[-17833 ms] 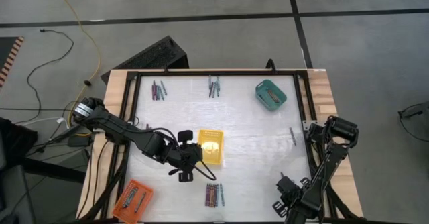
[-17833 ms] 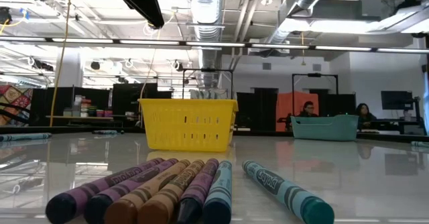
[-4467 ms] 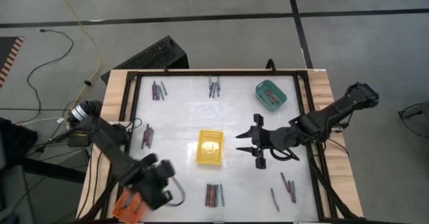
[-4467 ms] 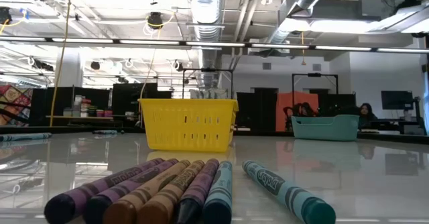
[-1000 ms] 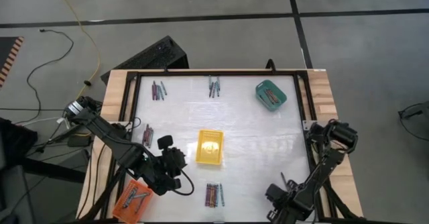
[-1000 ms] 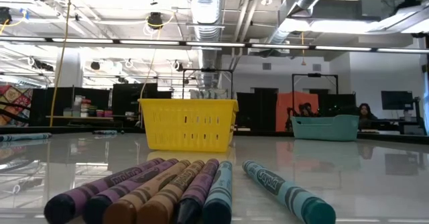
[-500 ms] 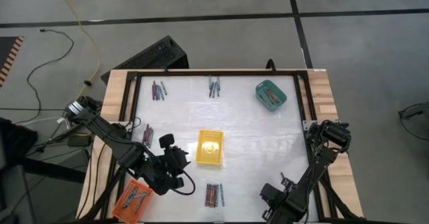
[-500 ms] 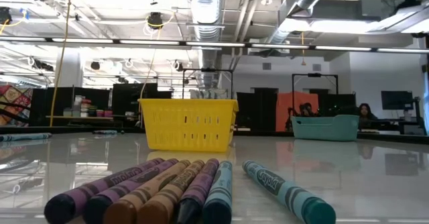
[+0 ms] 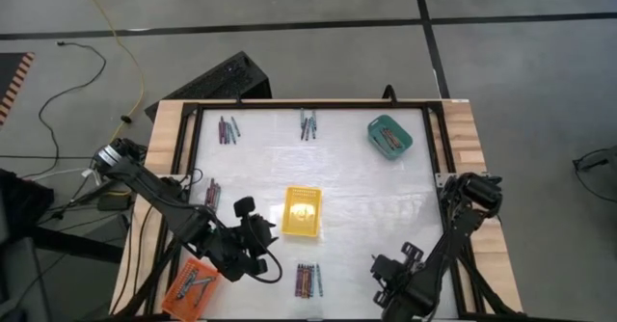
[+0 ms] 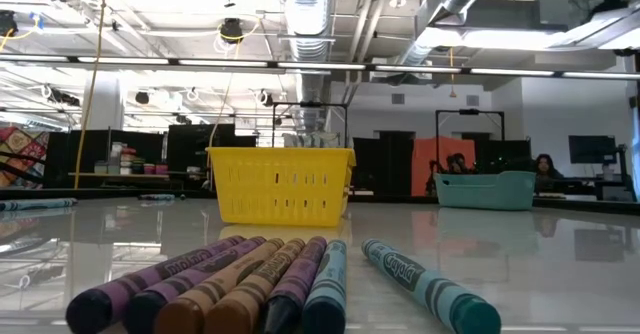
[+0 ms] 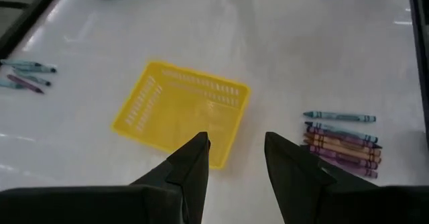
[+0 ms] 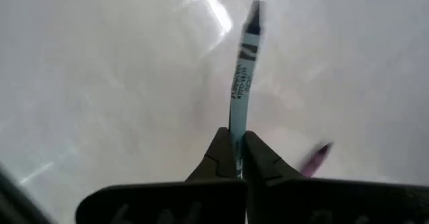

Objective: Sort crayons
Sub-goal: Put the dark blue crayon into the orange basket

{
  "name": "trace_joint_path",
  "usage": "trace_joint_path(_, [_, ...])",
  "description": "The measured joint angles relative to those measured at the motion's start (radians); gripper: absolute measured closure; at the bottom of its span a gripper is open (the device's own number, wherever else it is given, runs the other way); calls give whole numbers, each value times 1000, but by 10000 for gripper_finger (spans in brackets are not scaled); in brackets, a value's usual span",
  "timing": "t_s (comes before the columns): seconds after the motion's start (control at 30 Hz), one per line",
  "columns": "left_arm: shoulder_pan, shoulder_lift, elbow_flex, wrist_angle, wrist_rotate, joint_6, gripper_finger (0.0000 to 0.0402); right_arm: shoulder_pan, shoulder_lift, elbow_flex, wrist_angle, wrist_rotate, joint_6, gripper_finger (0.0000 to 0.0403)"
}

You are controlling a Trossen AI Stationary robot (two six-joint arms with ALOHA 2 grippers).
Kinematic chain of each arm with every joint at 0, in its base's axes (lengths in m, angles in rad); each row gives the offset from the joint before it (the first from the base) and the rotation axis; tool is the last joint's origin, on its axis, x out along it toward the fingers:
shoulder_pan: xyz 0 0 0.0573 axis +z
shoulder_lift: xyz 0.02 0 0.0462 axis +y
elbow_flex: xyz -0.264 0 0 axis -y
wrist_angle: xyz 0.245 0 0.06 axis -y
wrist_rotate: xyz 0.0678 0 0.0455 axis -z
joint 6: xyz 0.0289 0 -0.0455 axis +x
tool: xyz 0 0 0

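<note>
Clenched on a blue crayon [image 12: 242,76], the right gripper [image 12: 234,158] sits low over the near right part of the table [image 9: 366,197]. Its two fingers pinch the stick at one end, so most of its length juts out forward past the tips. That end grip probably leaves the far end free to be lowered into a tray. A purple crayon [image 12: 315,158] lies on the table just beside the fingers, apart from the held one. The left gripper [image 11: 236,158] hangs with its fingers spread and nothing between them, near the yellow tray [image 9: 302,212] in the middle of the table. A row of loose crayons [image 9: 307,280] lies side by side at the near edge, between the two arms. The teal tray [image 9: 389,136] stands at the far right, well apart from the right gripper; it seems the likely home for bluish sticks. Other small groups lie along the far edge, and the orange tray [image 9: 196,285] sits at the near left corner.
</note>
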State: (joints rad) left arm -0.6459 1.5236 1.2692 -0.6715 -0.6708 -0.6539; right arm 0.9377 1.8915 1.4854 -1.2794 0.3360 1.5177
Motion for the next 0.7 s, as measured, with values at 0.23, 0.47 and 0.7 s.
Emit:
trace_joint_path(0.23, [1, 0, -69, 149, -1, 35, 266, -36, 0, 76, -121, 111, -67, 403])
trace_joint_path(0.47, [8, 0, -169, 452, -54, 175, 266, -85, -1, 152, -224, 246, -158, 403])
trace_joint_path(0.7, [27, 0, -332, 863, -113, 322, 266, -130, -1, 237, -291, 380, -259, 403])
